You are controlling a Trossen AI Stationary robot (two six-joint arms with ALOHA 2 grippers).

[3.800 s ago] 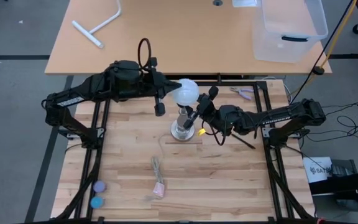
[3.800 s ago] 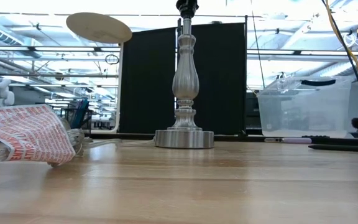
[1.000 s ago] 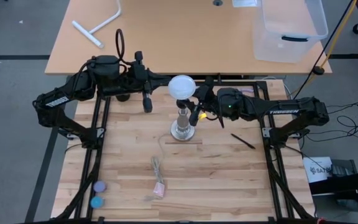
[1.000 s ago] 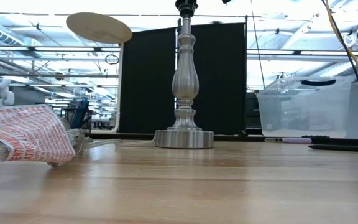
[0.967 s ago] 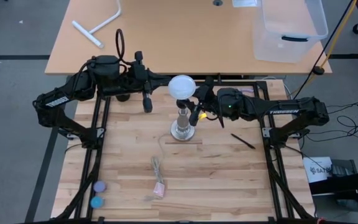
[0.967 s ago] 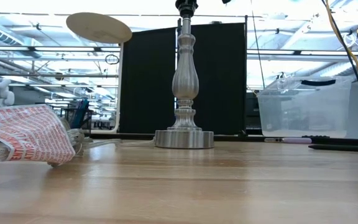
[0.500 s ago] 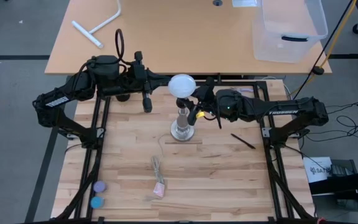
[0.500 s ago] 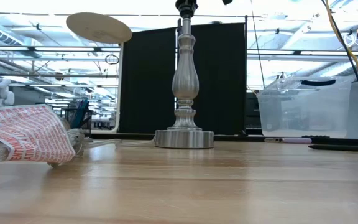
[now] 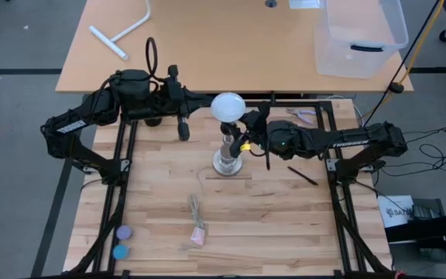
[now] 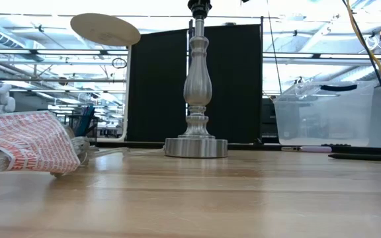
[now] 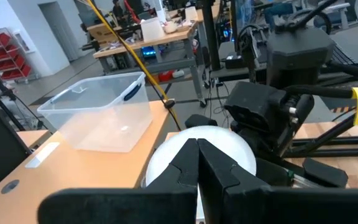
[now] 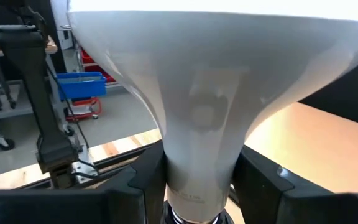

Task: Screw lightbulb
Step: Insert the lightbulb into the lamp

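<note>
The white lightbulb [image 9: 228, 106] stands upright, globe up, on top of the silvery lamp post [image 9: 227, 159], which stands on its round base mid-table; the low view shows the post [image 10: 197, 79] but not the bulb. My right gripper [image 9: 244, 130] reaches in from the table's right and is shut on the bulb's neck [image 12: 197, 137]. My left gripper [image 9: 206, 103] is shut and empty a short way left of the globe, which shows behind its fingers in the left wrist view [image 11: 229, 146]. Whether the bulb's base sits in the socket does not show. My right gripper pinches the bulb's tapering neck [image 12: 194, 180], just below the globe, between its two fingers [image 12: 143, 183]. The fingers come in about level from the table's right and lie across the neck. The bulb stands upright over the post's top, globe up.
A cord [image 9: 196, 205] and a pink tag [image 9: 199, 236] lie near the front, with two small caps [image 9: 122, 232] at the front left. A black pen [image 9: 302, 175] and pliers [image 9: 304, 116] lie on the right. A clear bin [image 9: 360, 35] and a white pipe [image 9: 122, 31] are on the far table.
My right arm's wrist has shifted a little toward the near edge while its fingers stay at the bulb's neck. The bulb and the post stand where they were.
</note>
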